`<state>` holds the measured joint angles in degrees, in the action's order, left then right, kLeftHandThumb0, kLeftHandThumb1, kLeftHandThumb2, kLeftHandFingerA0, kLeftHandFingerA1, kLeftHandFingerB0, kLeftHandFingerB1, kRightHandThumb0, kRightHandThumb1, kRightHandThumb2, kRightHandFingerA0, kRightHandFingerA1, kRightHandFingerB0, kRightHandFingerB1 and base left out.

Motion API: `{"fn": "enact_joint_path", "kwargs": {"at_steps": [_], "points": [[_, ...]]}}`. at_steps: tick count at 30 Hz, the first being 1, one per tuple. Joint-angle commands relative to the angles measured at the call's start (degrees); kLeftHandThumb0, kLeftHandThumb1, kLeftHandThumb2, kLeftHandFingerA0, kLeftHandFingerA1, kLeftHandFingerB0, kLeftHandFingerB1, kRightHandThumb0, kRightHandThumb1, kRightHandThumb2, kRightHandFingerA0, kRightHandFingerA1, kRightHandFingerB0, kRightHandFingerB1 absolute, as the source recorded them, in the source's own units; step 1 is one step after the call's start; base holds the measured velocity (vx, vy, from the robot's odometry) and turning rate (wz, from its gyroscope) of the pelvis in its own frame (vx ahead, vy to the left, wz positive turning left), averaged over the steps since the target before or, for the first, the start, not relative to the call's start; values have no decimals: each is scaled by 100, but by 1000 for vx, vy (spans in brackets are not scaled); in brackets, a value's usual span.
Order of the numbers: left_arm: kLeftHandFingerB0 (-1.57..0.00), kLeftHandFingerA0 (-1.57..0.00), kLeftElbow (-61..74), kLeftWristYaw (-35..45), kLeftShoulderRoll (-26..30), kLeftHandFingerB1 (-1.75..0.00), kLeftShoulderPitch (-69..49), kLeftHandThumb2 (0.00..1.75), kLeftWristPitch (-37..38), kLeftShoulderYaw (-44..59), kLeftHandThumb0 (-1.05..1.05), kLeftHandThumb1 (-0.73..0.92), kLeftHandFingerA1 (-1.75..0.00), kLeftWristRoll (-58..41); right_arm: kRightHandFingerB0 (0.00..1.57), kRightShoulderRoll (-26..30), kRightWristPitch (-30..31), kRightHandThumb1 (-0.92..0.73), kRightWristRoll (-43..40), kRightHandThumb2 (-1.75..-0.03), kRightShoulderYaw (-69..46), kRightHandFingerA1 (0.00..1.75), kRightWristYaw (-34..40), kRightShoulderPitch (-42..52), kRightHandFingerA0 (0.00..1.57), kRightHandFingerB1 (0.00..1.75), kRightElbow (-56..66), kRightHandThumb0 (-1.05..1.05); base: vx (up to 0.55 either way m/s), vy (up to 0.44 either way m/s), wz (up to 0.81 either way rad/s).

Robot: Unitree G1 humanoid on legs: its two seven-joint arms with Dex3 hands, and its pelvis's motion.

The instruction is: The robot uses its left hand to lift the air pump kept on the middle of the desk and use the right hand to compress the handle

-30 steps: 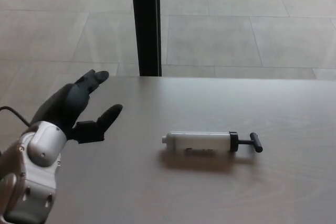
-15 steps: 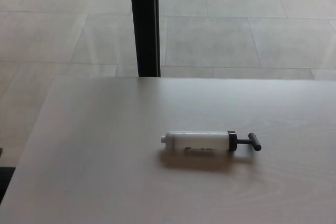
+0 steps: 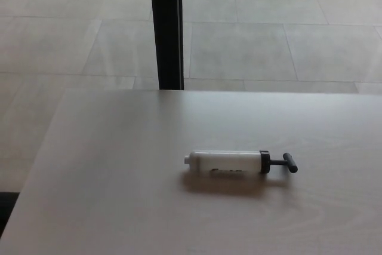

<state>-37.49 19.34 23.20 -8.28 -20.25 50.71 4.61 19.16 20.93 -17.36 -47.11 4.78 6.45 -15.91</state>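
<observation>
1. Neither the left hand nor the right hand shows, so I cannot tell how their fingers stand.
2. The air pump (image 3: 225, 162) lies on its side mid-worktop (image 3: 119, 195), handle (image 3: 289, 162) pointing to picture right, plunger drawn out.
3. Its round barrel could likely roll away under an off-centre grasp.
4. Beyond stand a black post (image 3: 166, 28) and the tiled floor (image 3: 268, 40).

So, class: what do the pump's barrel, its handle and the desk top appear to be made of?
Pump barrel: likely white plastic, smooth with a soft sheen. Handle: black, matte, probably plastic; too small to be sure. Desk top: pale wood or wood-look laminate, with faint grain lines and a satin finish.
</observation>
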Motion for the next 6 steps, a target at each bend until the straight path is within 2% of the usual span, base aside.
{"fn": "enact_joint_path", "kwargs": {"at_steps": [1,2,3,4,5,6], "points": [[-43,-50,-3386,-1055,639,-35,-565,64,1971,2718,-85,78,-44,-2799,24,1114,-3151,-87,-263,-67,-1184,53,49,493,23,33,-3786,-79,0,0,0],[-43,-50,-3398,-1051,644,-35,-558,64,1979,2725,-85,78,-44,-2790,24,1126,-3168,-87,-255,-67,-1171,53,57,483,23,33,-3824,-79,0,0,0],[-35,-48,-3337,-926,637,-33,-520,64,1973,2502,-87,77,-42,-2549,16,1082,-3153,-69,-215,-102,-1047,61,-16,412,22,46,-3885,-75,0,0,0],[-35,-48,-3323,-869,638,-33,-501,64,1978,2415,-87,77,-42,-2441,16,1071,-3165,-69,-200,-102,-991,61,-52,375,22,46,-3938,-75,0,0,0],[-36,-49,-3316,-859,635,-34,-502,63,1992,2366,-86,77,-43,-2373,27,1066,-3228,-86,-184,-66,-962,51,-64,372,24,34,-3985,-70,0,0,0],[-35,-46,-3254,-776,610,-34,-519,63,2018,2229,-87,76,-45,-2222,24,1038,-3305,-87,-161,-66,-909,45,-112,371,19,33,-4052,-71,0,0,0]]}}
